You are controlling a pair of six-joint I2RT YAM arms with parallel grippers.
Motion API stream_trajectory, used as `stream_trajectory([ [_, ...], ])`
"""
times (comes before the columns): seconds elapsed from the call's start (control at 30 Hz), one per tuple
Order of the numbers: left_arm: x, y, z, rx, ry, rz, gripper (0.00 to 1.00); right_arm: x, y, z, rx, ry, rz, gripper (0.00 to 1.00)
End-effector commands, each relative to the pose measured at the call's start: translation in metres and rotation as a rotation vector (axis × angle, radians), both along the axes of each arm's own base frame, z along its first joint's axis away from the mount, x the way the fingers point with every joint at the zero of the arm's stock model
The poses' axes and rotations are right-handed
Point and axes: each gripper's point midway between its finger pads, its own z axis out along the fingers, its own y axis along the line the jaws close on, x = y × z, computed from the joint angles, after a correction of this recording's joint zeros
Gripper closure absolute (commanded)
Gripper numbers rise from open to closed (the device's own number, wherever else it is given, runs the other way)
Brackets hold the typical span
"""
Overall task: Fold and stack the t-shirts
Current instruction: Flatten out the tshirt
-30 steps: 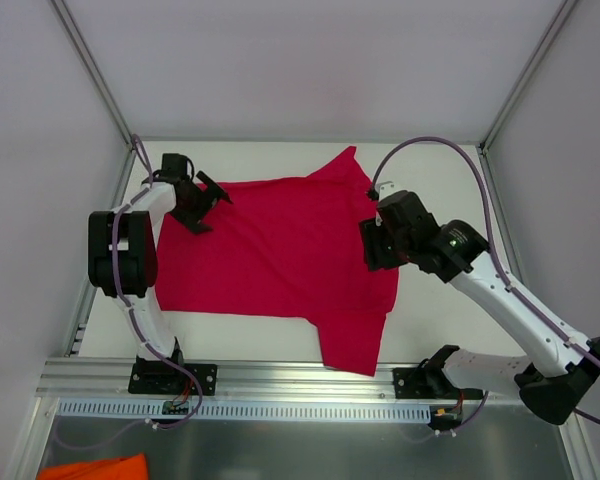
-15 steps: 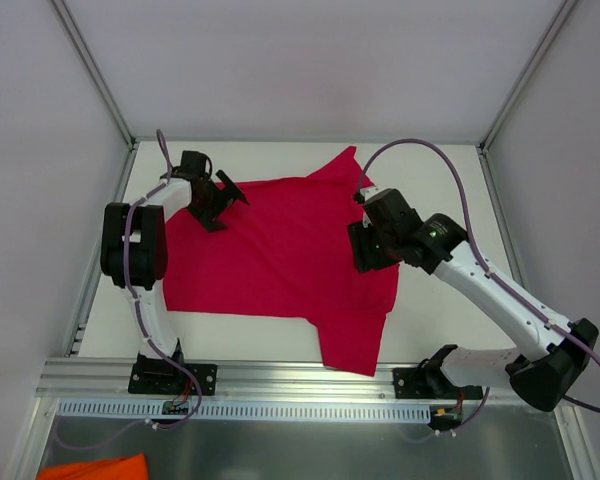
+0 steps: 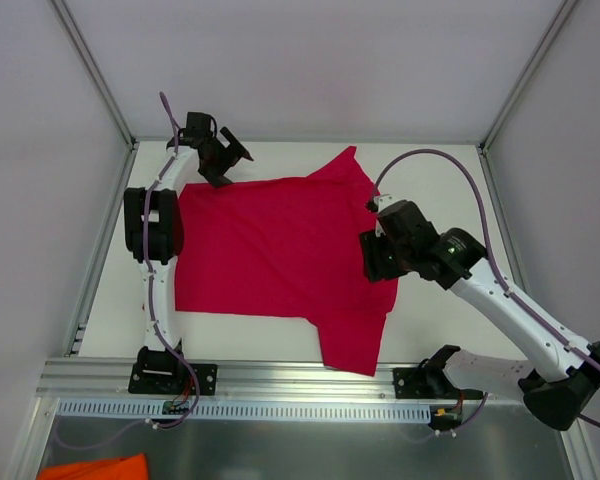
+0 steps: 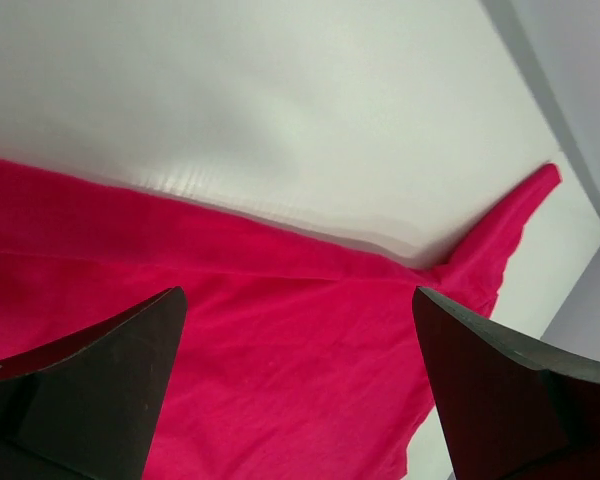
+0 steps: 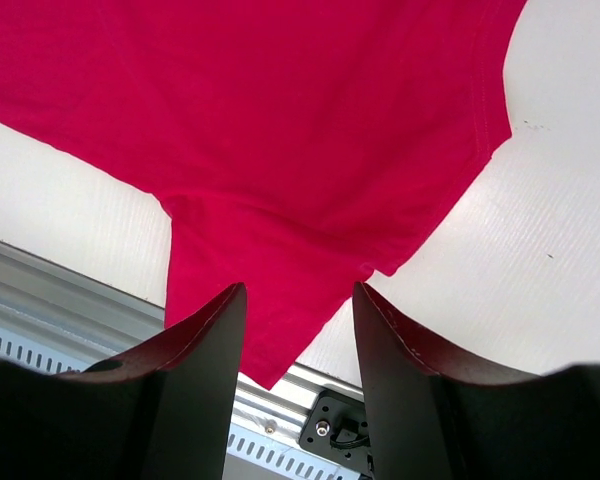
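Note:
One crimson t-shirt (image 3: 280, 250) lies spread flat on the white table, one sleeve pointing to the far side (image 3: 345, 163) and one to the near edge (image 3: 352, 340). My left gripper (image 3: 223, 158) hovers over the shirt's far-left corner, jaws wide open and empty. In the left wrist view the t-shirt (image 4: 260, 340) fills the space below the left gripper (image 4: 298, 295). My right gripper (image 3: 375, 255) hangs over the shirt's right edge. In the right wrist view the right gripper (image 5: 300, 290) is open with nothing between its fingers, above the t-shirt's (image 5: 280, 120) near sleeve.
An aluminium rail (image 3: 300, 375) with both arm bases runs along the near table edge. An orange cloth (image 3: 90, 468) lies below it at the bottom left. Frame posts and grey walls close in the table's left, right and far sides.
My left gripper has swung from over the shirt's left edge to the far-left corner. The right gripper shifted slightly left, then back right. The shirt stays flat.

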Motion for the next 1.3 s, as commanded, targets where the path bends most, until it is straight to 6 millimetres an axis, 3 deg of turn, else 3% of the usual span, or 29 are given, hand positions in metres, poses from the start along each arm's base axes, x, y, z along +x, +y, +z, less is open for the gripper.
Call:
stream_trajectory([
  [0.0,-0.016,0.004,-0.015,0.033,0.067,0.011,0.01,-0.004,-0.014,0.003,-0.015,-0.02,-0.049,0.49],
  [0.1,-0.019,0.012,-0.01,0.077,0.051,0.017,0.01,-0.005,-0.016,0.0,-0.015,-0.014,-0.06,0.49],
  [0.33,-0.026,0.021,-0.028,0.116,0.099,0.045,0.02,-0.003,-0.012,0.003,0.002,-0.016,-0.06,0.49],
  [0.5,-0.021,0.024,-0.038,0.137,0.099,0.043,0.02,-0.007,-0.014,0.002,0.013,-0.014,-0.068,0.5],
  [0.97,0.012,0.056,-0.051,0.145,0.057,0.111,0.01,-0.026,-0.029,-0.004,0.04,0.004,-0.118,0.5],
  [1.13,0.027,0.06,-0.046,0.11,0.0,0.137,0.01,-0.028,-0.031,-0.003,0.04,0.004,-0.124,0.5],
  [1.17,0.031,0.073,-0.043,0.098,-0.01,0.164,0.01,-0.029,-0.032,-0.003,0.039,0.006,-0.123,0.5],
  [1.27,0.043,0.075,-0.035,0.062,-0.06,0.164,0.01,-0.029,-0.031,-0.003,0.046,0.009,-0.124,0.5],
])
